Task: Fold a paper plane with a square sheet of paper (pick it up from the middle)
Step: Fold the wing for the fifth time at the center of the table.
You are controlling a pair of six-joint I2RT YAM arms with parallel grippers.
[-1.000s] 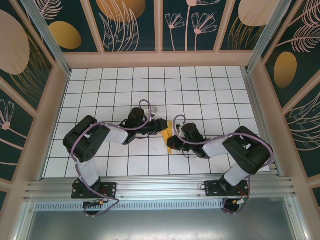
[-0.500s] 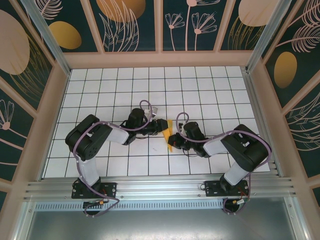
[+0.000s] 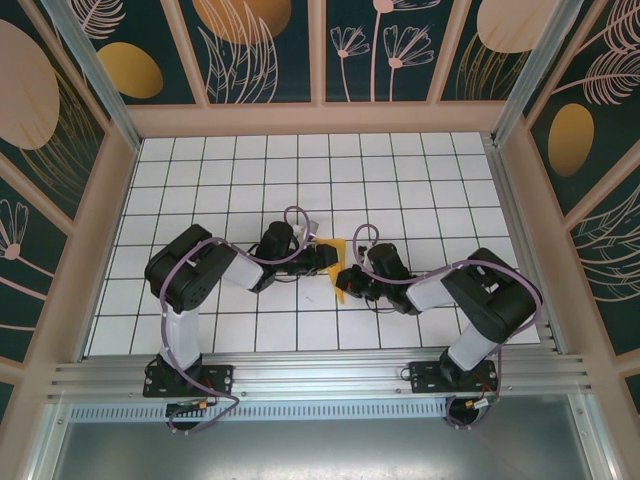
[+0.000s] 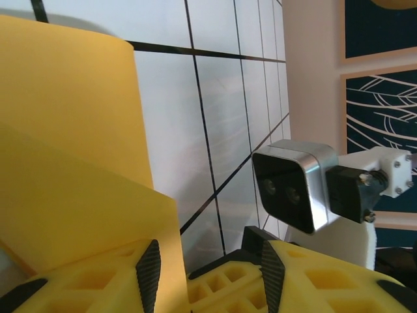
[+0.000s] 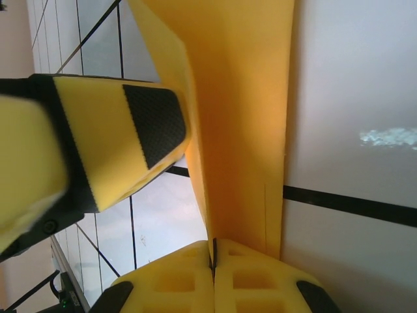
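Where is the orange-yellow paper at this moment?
The orange-yellow paper is near the middle of the tiled table in the top view, pinched by the right gripper, with the left gripper close beside it on the left.

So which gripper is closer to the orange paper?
Right. The right gripper is shut on the orange paper; the left gripper sits just beside its left side, jaws apart.
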